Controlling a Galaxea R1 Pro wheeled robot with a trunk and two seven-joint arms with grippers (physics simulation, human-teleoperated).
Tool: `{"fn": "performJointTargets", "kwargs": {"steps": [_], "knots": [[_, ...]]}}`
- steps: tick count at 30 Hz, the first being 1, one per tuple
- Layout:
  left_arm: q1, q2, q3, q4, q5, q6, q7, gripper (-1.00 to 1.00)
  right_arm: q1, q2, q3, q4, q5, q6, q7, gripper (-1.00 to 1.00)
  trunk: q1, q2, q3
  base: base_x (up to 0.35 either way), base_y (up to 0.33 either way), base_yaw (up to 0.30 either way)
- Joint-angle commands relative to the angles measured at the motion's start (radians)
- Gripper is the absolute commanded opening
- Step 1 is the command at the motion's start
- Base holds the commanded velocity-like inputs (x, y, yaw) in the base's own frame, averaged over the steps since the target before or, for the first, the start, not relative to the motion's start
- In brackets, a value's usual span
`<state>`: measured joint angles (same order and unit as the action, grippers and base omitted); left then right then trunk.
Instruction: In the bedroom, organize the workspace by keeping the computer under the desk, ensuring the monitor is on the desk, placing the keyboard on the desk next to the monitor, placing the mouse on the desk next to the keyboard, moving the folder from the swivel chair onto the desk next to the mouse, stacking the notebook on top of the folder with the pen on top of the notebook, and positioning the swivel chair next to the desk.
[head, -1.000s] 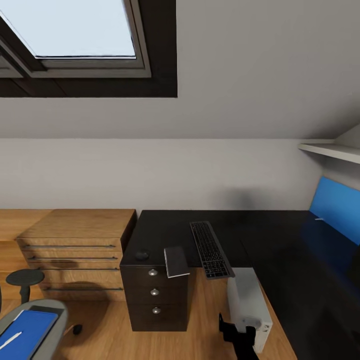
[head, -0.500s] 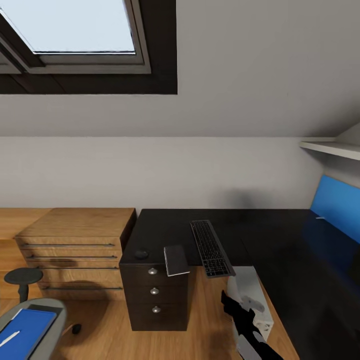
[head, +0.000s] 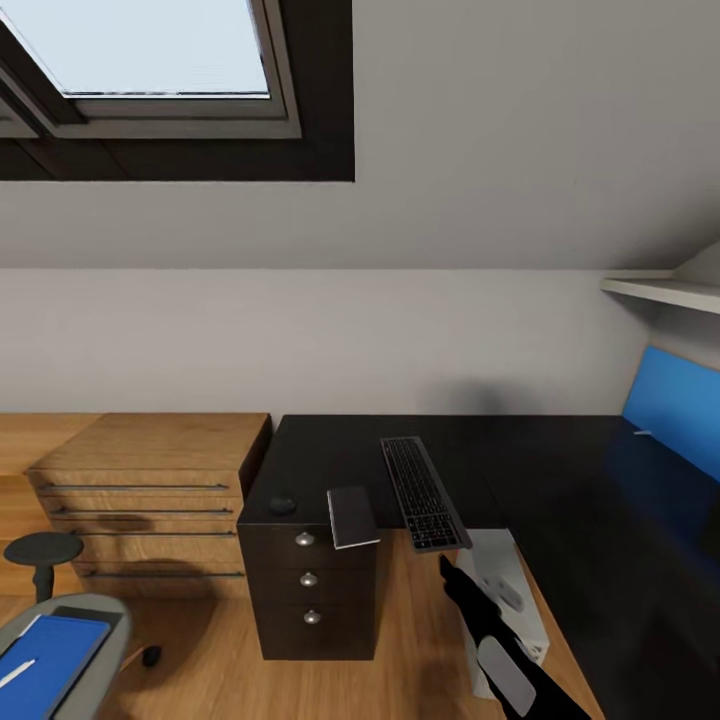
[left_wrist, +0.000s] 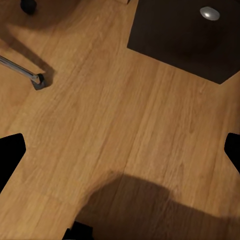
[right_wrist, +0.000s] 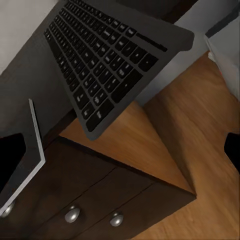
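1. Looking from the head view, the black desk (head: 560, 470) carries the keyboard (head: 421, 493), whose near end juts past the desk's front edge. The dark grey notebook (head: 352, 517) lies just beside it, over the drawers (head: 310, 590), also overhanging the edge. A small dark mouse (head: 282, 505) sits near the desk's left corner. The light grey computer (head: 505, 585) stands on the floor below the keyboard, partly under the desk. The right tool (head: 447, 575) points up toward the keyboard's near end; whether it is apart or together I cannot tell here. At lower left, the swivel chair (head: 95, 620) holds the blue folder (head: 45, 665) with the whitish pen (head: 14, 673) on it, well apart from the desk.

2. In the left wrist view, the left tool (left_wrist: 120, 150) stands wide apart over bare wooden floor (left_wrist: 125, 115), with one silver drawer knob (left_wrist: 209, 13) visible.

3. In the right wrist view, the right tool (right_wrist: 122, 150) stands apart, holding nothing, facing the overhanging keyboard (right_wrist: 100, 65), the notebook's edge (right_wrist: 36, 145) and the drawer knobs (right_wrist: 72, 215).
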<state>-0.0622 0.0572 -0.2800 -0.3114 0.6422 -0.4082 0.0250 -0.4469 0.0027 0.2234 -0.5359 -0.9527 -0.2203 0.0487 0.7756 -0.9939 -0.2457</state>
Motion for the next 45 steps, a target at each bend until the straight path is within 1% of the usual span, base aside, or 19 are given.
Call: {"fn": "performJointTargets", "kwargs": {"steps": [1,6,7,10,13,14,17,18,21,24,29,30,32,33,35,38,39,44,45], "knots": [[-0.001,0.001,-0.008,0.000,0.008,-0.004,0.003,1.00,-0.001,-0.001,0.005,0.001,-0.013,-0.006,0.018,1.00,0.004,-0.008,-0.005,0.000,0.000,0.000],[-0.001,0.000,-0.008,0.000,0.008,-0.004,0.003,1.00,-0.001,-0.002,0.005,0.002,-0.021,-0.005,0.133,1.00,0.023,-0.043,-0.020,0.000,0.000,0.000],[-0.001,0.000,-0.008,0.000,0.008,-0.004,0.003,1.00,0.000,-0.002,0.005,0.004,-0.022,-0.005,0.176,1.00,0.027,-0.050,-0.023,0.000,0.000,0.000],[-0.001,-0.001,-0.008,-0.002,0.008,-0.005,0.003,1.00,0.000,-0.004,0.005,0.015,-0.023,-0.005,0.251,1.00,0.039,-0.071,-0.033,0.000,0.000,0.000],[-0.001,-0.001,-0.008,-0.002,0.008,-0.006,0.003,1.00,0.001,-0.012,0.004,0.023,-0.026,-0.005,0.290,1.00,0.050,-0.092,-0.042,0.000,0.000,0.000],[-0.001,-0.001,-0.008,-0.003,0.008,-0.006,0.003,1.00,0.001,-0.022,0.005,0.026,-0.033,-0.005,0.308,1.00,0.054,-0.099,-0.045,0.000,0.000,0.000],[-0.001,-0.001,-0.008,-0.003,0.008,-0.006,0.003,1.00,0.001,-0.033,0.005,0.029,-0.054,-0.005,0.324,1.00,0.065,-0.120,-0.055,0.000,0.000,0.000],[-0.001,0.000,-0.008,-0.003,0.008,-0.006,0.003,1.00,0.001,-0.038,0.005,0.030,-0.073,-0.005,0.330,1.00,0.069,-0.127,-0.058,0.000,0.000,0.000],[-0.001,0.000,-0.008,-0.003,0.008,-0.006,0.003,1.00,0.002,-0.044,0.005,0.031,-0.106,-0.005,0.336,1.00,0.081,-0.148,-0.067,0.000,0.000,0.000],[-0.001,0.001,-0.008,-0.003,0.008,-0.006,0.003,1.00,0.002,-0.048,0.005,0.031,-0.120,-0.005,0.339,1.00,0.092,-0.169,-0.077,0.000,0.000,0.000],[-0.001,0.002,-0.008,-0.003,0.008,-0.006,0.003,1.00,0.002,-0.068,0.004,0.032,-0.154,-0.003,0.344,1.00,0.111,-0.204,-0.092,0.000,0.000,0.000],[-0.001,0.001,-0.008,-0.003,0.008,-0.006,0.003,1.00,0.002,-0.071,0.005,0.032,-0.178,-0.001,0.345,1.00,0.115,-0.211,-0.095,0.000,0.000,0.000],[-0.001,0.000,-0.008,-0.003,0.008,-0.006,0.003,1.00,0.002,-0.074,0.005,0.032,-0.207,0.006,0.345,1.00,0.123,-0.225,-0.102,0.000,0.000,0.000],[-0.001,0.000,-0.008,-0.003,0.008,-0.006,0.003,1.00,0.002,-0.075,0.005,0.031,-0.235,0.020,0.345,1.00,0.127,-0.232,-0.105,0.000,0.000,0.000],[-0.001,0.000,-0.008,-0.003,0.008,-0.006,0.003,1.00,0.002,-0.076,0.005,0.031,-0.261,0.040,0.345,1.00,0.134,-0.246,-0.111,0.000,0.000,0.000],[-0.001,0.001,-0.008,-0.003,0.008,-0.006,0.003,1.00,0.002,-0.077,0.005,0.031,-0.312,0.096,0.346,1.00,0.146,-0.267,-0.120,0.000,0.000,0.000],[-0.001,0.003,-0.008,-0.005,0.008,-0.006,0.004,1.00,0.002,-0.077,0.005,0.031,-0.339,0.122,0.347,1.00,0.150,-0.274,-0.124,0.000,0.000,0.000],[-0.001,0.006,-0.007,-0.022,0.008,-0.006,0.006,1.00,0.002,-0.076,0.007,0.031,-0.408,0.165,0.347,1.00,0.169,-0.309,-0.139,0.000,0.000,0.000],[-0.001,0.008,-0.007,-0.027,0.008,-0.005,0.006,1.00,0.002,-0.076,0.007,0.031,-0.414,0.168,0.347,1.00,0.173,-0.316,-0.142,0.000,0.000,0.000]]}}
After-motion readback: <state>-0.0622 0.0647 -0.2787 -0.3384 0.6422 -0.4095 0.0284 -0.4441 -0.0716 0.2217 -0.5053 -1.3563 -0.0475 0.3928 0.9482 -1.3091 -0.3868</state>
